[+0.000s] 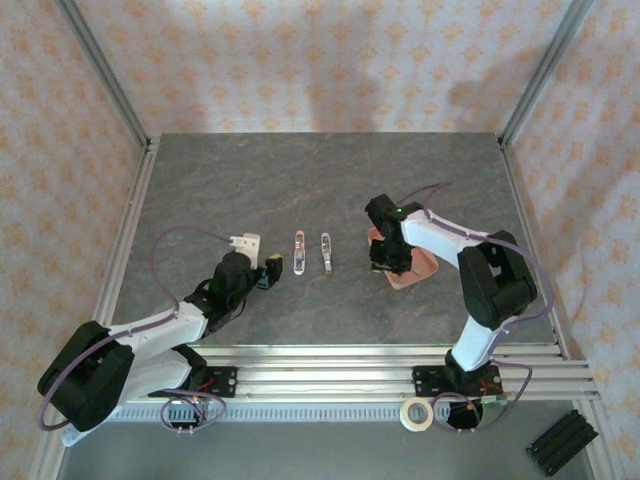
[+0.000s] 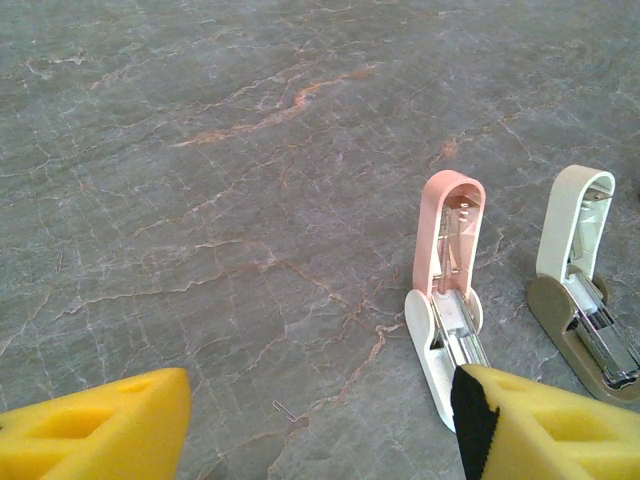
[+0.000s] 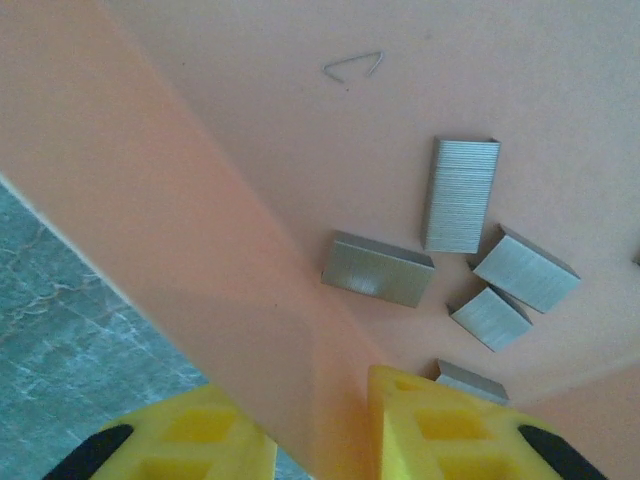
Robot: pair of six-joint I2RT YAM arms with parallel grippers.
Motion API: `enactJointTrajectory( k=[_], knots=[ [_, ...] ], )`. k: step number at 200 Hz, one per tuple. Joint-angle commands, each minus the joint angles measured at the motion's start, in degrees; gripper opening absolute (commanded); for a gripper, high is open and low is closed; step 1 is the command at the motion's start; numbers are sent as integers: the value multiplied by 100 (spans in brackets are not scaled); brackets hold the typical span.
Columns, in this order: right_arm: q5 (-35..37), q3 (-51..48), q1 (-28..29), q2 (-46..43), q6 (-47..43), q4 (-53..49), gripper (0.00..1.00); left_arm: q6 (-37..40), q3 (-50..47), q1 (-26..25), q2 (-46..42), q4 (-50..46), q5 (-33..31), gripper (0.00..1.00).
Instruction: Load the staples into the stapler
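The staples (image 3: 460, 195) lie as loose grey strips on the floor of the pink tray (image 3: 200, 180). The right hand (image 3: 320, 425) pinches the tray's wall; keep it level so no strip slides. The left hand (image 2: 320, 415), spread, hovers by the opened pink stapler (image 2: 447, 270) on the table (image 2: 200, 150).

Overhead plus two wrist views
Top view looks down from the near edge over the table (image 1: 250, 180); left wrist, low, shares its staplers (image 2: 448, 240); right wrist, very close, its pink tray (image 3: 250, 100).
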Motion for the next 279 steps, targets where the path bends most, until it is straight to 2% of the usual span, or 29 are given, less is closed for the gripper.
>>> enactJointTrajectory(
  k=[1, 75, 104, 118, 157, 193, 279],
  knots=[
    [-24, -108, 145, -224, 690, 157, 27, 114, 49, 35, -175, 29, -41, 70],
    [-158, -262, 994, -344, 1787, 689, 26, 56, -45, 35, -333, 50, -16, 70],
    [32, -107, 1078, -494, 1705, 468, 33, 46, -47, 35, -404, 6, 29, 70],
    [219, 38, 1060, -581, 1545, 213, 36, 80, -55, 35, -451, -30, 7, 70],
    [412, 316, 718, -652, 1236, -305, 36, 147, -65, 35, -497, -110, -39, 70],
    [210, 243, 220, -425, 1294, -268, 35, 161, -91, 31, -506, -111, -53, 70],
    [229, 383, -25, 377, 1222, -93, 29, 168, -113, 34, -475, -32, -77, 70]
  ],
)
